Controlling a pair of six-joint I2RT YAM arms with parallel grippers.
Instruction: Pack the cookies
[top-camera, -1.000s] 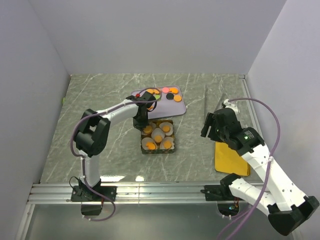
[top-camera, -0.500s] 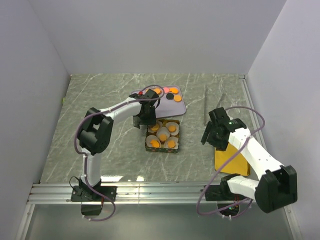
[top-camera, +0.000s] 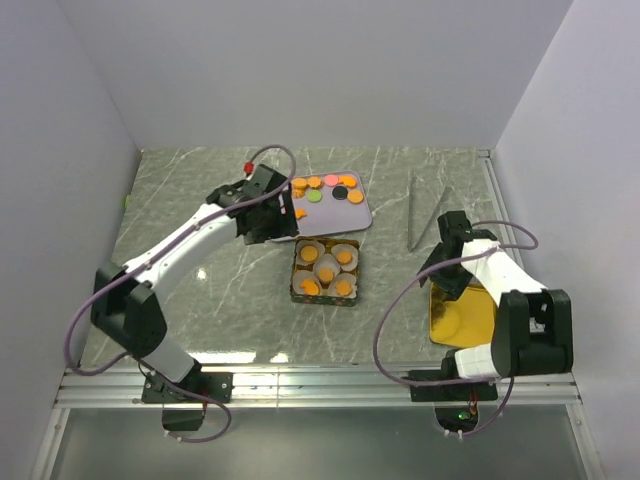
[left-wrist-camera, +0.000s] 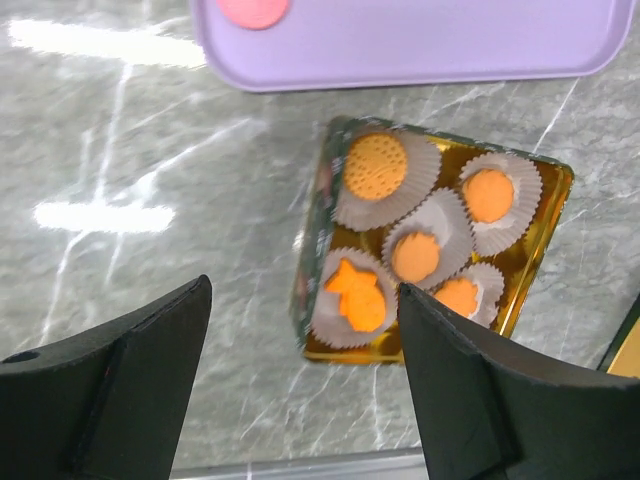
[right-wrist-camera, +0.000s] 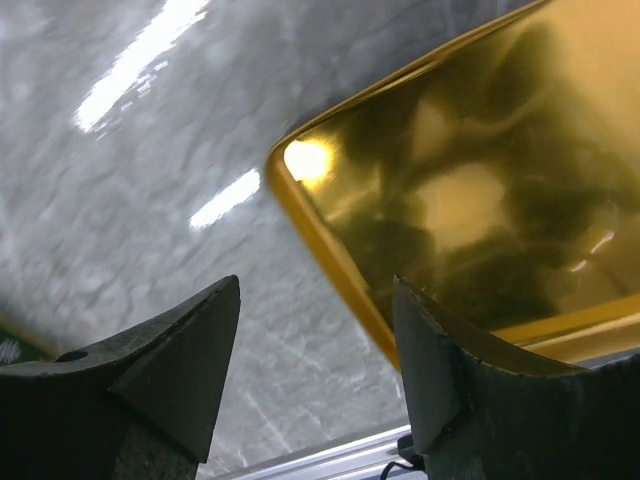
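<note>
1. The left tool (top-camera: 262, 214) hangs over the left end of the purple tray (top-camera: 340, 213), fingers apart and holding nothing.
2. Its wrist view looks down between the spread fingers (left-wrist-camera: 110, 390) at a gold tin (left-wrist-camera: 552, 190). The tin sits on the tabletop (top-camera: 180, 180), just beside the tray's near edge.
3. Five orange cookies (left-wrist-camera: 375, 165) rest in white paper cups (left-wrist-camera: 520, 215) inside the tin, four round and one shaped.
4. More cookies lie loose on the tray: several orange rounds, plus a pink, a black and a green disc.
5. The right tool (top-camera: 447, 268) hovers low over a corner of the gold lid (top-camera: 470, 315), fingers apart and empty.
6. Metal tongs (top-camera: 425, 210) lie on the tabletop beyond the right tool.
</note>
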